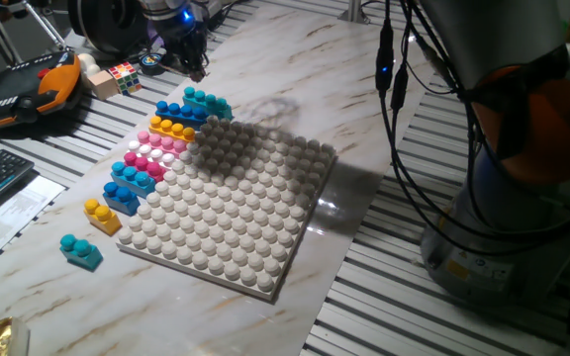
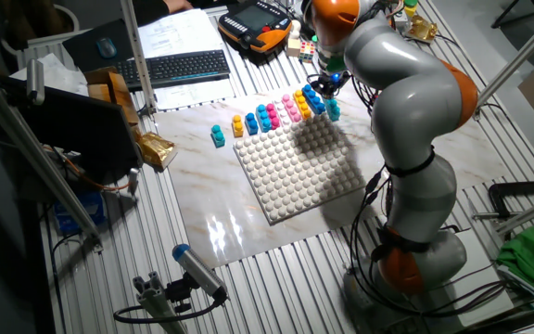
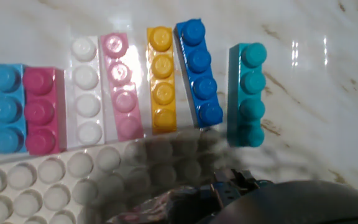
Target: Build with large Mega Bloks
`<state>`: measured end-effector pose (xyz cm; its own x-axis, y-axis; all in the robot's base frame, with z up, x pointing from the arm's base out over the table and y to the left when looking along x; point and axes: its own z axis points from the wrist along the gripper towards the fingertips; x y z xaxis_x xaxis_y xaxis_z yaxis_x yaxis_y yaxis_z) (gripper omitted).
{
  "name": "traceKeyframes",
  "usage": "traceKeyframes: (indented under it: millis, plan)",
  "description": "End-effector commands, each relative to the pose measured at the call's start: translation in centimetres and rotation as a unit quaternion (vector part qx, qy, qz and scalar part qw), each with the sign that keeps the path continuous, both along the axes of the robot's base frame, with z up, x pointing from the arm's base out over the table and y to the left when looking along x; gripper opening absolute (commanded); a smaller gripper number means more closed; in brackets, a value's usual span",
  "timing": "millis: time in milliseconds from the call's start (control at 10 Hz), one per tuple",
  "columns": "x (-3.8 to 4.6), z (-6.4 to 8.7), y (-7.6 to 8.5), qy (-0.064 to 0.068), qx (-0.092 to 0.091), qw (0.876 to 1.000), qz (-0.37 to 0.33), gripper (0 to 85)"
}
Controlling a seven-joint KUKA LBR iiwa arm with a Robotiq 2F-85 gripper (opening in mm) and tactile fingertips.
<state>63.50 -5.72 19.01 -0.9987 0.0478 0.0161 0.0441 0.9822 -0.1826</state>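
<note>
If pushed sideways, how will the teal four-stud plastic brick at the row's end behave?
The teal four-stud plastic brick probably slides rather than rolls: flat sides, glossy marble tabletop. Likely stiff and light, moulded plastic.

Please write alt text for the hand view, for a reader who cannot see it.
Seven bricks lie side by side on a marble table: light blue brick, magenta brick, white brick, pink brick, yellow-orange brick, blue brick, teal brick. The white baseplate sits below them.

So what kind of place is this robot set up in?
Probably a robotics lab: a slatted metal workbench, a keyboard and a handheld robot controller sit near the arm.
</note>
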Motion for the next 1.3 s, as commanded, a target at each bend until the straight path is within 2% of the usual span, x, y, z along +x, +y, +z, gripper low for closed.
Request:
traceKeyframes:
  millis: [0,300,500,800,900,1200]
  plan:
    - [0.56,-0.4,-0.3,-0.007,0.001,1.0,-0.002,23.7]
    - [2.9,-1.8,-1.6,-0.029,0.0,1.0,0.001,38.0]
    - [4.13,-2.6,-2.9,-0.038,0.002,0.999,-0.003,41.7]
    - [5.54,-3.9,-4.4,-0.043,0.003,0.999,-0.005,43.3]
    - [5.92,-4.5,-4.7,-0.048,0.001,0.999,-0.005,45.0]
    - [6.63,-6.4,-6.0,-0.056,0.004,0.998,0.003,49.7]
